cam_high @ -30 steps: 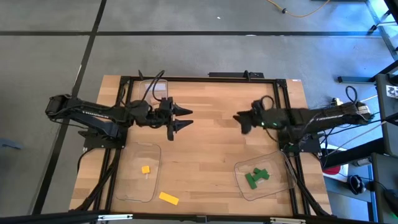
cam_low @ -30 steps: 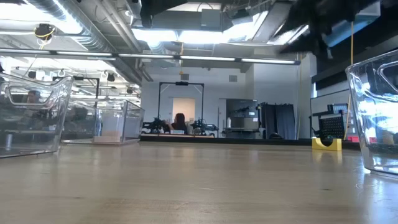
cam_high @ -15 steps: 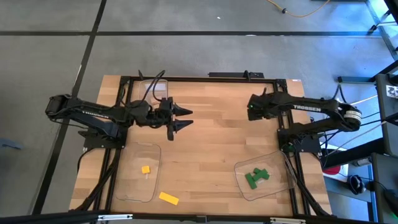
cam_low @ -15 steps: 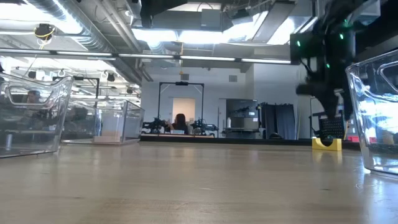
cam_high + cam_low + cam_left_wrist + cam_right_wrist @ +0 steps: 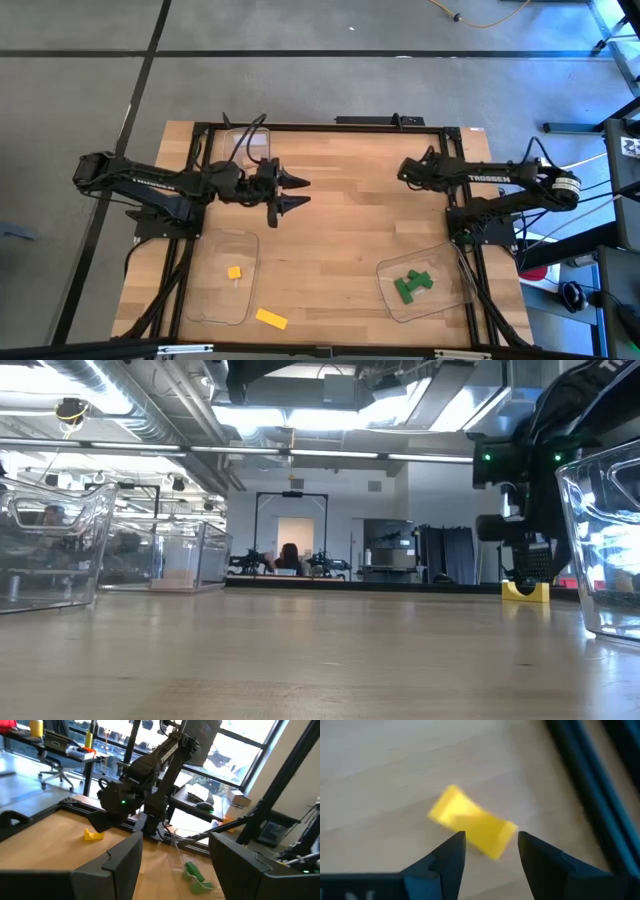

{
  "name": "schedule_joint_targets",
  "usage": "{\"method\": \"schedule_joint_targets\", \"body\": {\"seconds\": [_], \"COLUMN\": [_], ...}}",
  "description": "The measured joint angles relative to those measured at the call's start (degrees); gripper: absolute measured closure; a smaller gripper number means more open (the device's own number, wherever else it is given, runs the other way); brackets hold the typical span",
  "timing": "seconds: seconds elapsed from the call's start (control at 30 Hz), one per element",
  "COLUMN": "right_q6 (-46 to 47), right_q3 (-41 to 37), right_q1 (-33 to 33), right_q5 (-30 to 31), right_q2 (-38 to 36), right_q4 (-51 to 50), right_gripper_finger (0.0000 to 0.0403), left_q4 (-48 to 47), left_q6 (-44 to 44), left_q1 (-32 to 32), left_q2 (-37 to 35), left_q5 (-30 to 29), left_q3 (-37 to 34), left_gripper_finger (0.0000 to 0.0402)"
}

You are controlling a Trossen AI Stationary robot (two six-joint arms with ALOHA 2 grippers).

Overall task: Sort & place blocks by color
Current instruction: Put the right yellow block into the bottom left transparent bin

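Note:
A yellow block [image 5: 472, 827] lies flat on the table near the far right; it also shows in the low view [image 5: 525, 591] and the left wrist view [image 5: 93, 835]. My right gripper [image 5: 490, 851] is open and points down just above it, one finger on each side, and hides it in the high view [image 5: 403, 173]. My left gripper [image 5: 303, 192] is open and empty above the table's middle left. Another yellow block [image 5: 234, 272] lies in the near left tray, a third [image 5: 271, 318] on the table by the near edge. Green blocks [image 5: 412, 285] lie in the near right tray.
A clear tray [image 5: 222, 300] stands at the near left, another [image 5: 450, 262] at the near right, and a third [image 5: 248, 140] at the far left by the black frame rail [image 5: 330, 127]. The table's middle is bare wood.
My right gripper has gone toward the table's far right, has tipped from level to pointing down, and has come down over the yellow block. The block has stayed where it was.

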Motion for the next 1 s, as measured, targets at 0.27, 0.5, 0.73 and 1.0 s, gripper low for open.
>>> {"method": "schedule_joint_targets", "body": {"seconds": [0.27, 0.5, 0.73, 1.0], "right_q6": [5.4, 8.4, 11.0, 8.0], "right_q3": [-2.1, -4.8, -6.2, -6.2], "right_q1": [0.0, 0.0, 0.0, 0.0], "right_q5": [1.3, 0.2, -0.7, -0.5], "right_q2": [0.0, 0.0, 0.0, 0.0], "right_q4": [1.0, 3.6, 4.9, 4.2], "right_gripper_finger": [0.0218, 0.0218, 0.0224, 0.0312], "left_q4": [-0.1, -0.1, -0.1, -0.1], "left_q6": [-1.4, -1.3, -1.3, -1.3], "left_q1": [0.0, 0.0, 0.0, 0.0], "left_q2": [0.0, 0.0, 0.0, 0.0], "left_q5": [1.1, 1.1, 0.8, 0.6], "left_q3": [0.0, 0.0, 0.0, 0.0], "left_gripper_finger": [0.0182, 0.0182, 0.0182, 0.0182]}}
